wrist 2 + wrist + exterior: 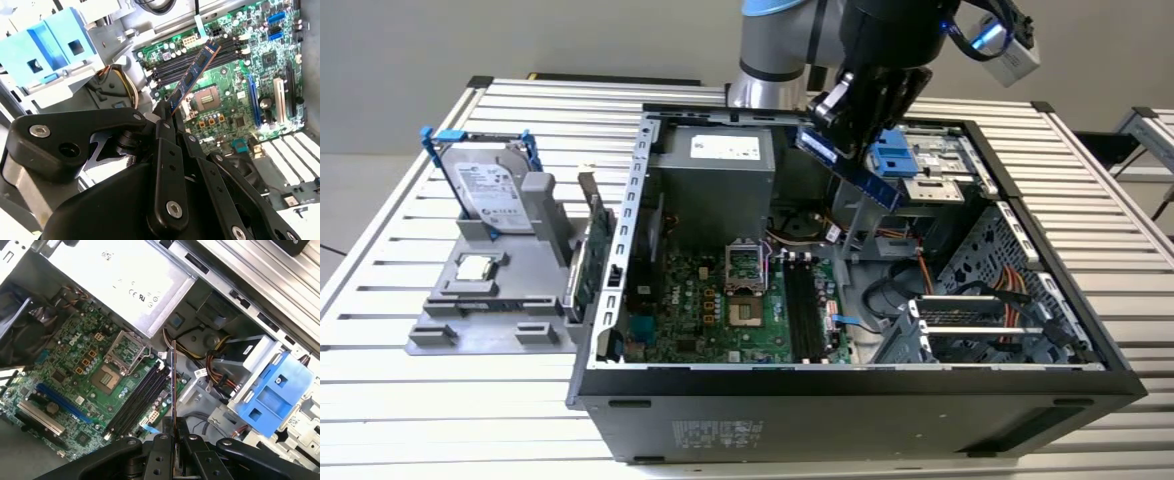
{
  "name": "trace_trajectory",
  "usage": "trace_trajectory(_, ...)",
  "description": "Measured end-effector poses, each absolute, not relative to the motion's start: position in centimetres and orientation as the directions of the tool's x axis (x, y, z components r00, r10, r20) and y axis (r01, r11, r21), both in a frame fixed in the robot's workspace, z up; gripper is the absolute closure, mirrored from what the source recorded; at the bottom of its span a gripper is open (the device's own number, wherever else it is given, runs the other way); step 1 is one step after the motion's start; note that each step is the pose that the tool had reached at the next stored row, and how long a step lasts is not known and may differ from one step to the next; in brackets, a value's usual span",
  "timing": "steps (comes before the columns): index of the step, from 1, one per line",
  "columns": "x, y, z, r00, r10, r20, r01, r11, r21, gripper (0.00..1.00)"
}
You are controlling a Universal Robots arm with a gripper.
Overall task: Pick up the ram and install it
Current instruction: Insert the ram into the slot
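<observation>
Ram (192, 75) gripped in the pincer (165, 114), tilted above the motherboard (240, 95).

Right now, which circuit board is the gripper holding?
The ram, the thin stick clamped in the gripper above the case; the green card stands outside the case.

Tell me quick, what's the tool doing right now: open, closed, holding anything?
The tool is closed on the ram, holding it in the air above the motherboard, not yet in a slot.
</observation>
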State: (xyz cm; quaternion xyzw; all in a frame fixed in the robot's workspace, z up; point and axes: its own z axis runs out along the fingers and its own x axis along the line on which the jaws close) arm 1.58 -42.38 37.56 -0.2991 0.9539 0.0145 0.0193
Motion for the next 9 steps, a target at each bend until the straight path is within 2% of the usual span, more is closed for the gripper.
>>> trace_trajectory(9, 1.58, -42.38, 37.55, -0.884, -0.466, -0.046, -0.467, 0.884, 0.016, 1.00)
